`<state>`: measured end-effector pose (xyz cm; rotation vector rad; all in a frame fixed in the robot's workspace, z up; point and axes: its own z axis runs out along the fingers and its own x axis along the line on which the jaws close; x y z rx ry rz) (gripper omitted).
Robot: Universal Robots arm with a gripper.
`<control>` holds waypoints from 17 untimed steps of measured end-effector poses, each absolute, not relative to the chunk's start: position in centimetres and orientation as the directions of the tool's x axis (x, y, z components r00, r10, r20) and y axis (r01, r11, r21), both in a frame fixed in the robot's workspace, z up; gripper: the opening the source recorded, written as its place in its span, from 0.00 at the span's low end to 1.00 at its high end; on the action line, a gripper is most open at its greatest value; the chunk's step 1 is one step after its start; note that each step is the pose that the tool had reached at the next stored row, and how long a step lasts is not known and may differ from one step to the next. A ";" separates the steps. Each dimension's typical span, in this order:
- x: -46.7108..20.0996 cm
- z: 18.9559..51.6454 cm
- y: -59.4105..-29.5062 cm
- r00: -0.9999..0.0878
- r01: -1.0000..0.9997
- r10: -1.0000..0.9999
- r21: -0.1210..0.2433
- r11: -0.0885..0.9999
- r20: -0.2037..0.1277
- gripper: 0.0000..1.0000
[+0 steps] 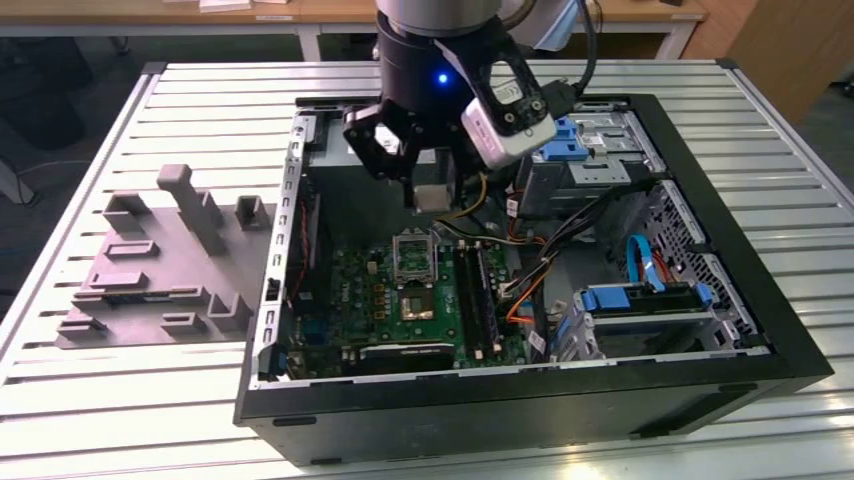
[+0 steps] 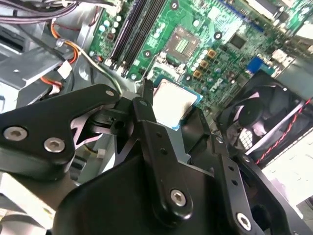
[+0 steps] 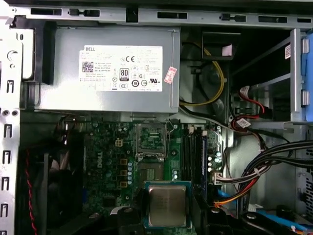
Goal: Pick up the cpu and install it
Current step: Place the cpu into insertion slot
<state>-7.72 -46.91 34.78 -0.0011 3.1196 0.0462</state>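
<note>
My gripper [image 1: 430, 200] hangs inside the open computer case [image 1: 747, 290], shut on the cpu [image 1: 430, 196], a small square chip with a silvery metal top. In the first wrist view the cpu [image 3: 167, 204] sits level between the two dark fingers [image 3: 128, 216]. Beyond it on the green motherboard [image 3: 107, 161] lies the open socket [image 3: 150, 139]. In the exterior view the chip is held above the board, a little short of the socket [image 1: 414, 250]. The second wrist view shows the cpu [image 2: 172, 100] gripped at its edges, with the socket [image 2: 183, 41] past it.
The grey moulded tray [image 1: 147, 270] lies on the slatted table at the exterior view's left, outside the case. A power supply [image 3: 112, 68], bundled cables [image 3: 264, 166], a fan [image 2: 264, 117], memory slots [image 3: 195, 152] and blue drive brackets [image 1: 641, 300] crowd the case.
</note>
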 end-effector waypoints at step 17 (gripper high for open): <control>-8.4 31.7 -46.9 -1.000 -0.001 -0.001 0.026 1.000 -0.021 0.47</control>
